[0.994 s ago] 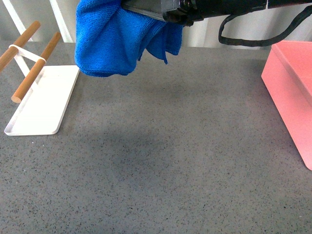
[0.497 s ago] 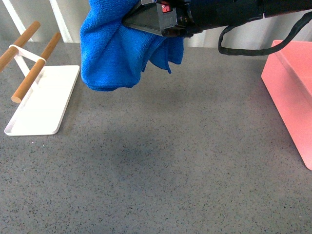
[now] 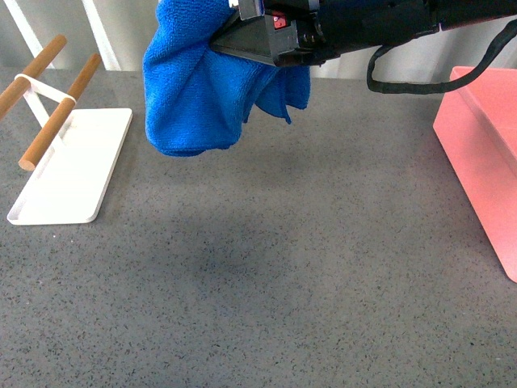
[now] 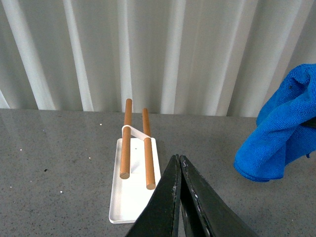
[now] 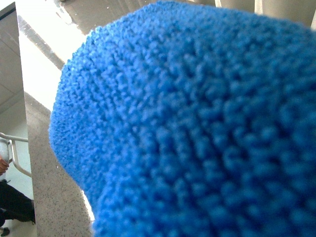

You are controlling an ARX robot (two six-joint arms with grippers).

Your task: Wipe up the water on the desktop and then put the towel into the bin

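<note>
While one royal-blue plush towel [image 3: 198,89] hangs bunched above the desktop [image 3: 283,267], clamped in the right gripper [image 3: 230,40], one pink bin [image 3: 477,137] and one white tray [image 3: 73,178] with two wooden bars [image 3: 56,121] are seen on either side. Only in the left wrist view is the left gripper [image 4: 178,160] shown, jaws pressed together on nothing; the right wrist view is filled by towel pile.

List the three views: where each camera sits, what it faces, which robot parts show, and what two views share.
Front: on the body, facing over the desktop; the right gripper holds the towel aloft, tray left, bin right.
Left wrist: on the left arm, facing the tray; the shut left gripper shows.
Right wrist: on the right arm, filled by towel; no robot part shows.
Shared: front and left wrist both show tray and towel.
</note>
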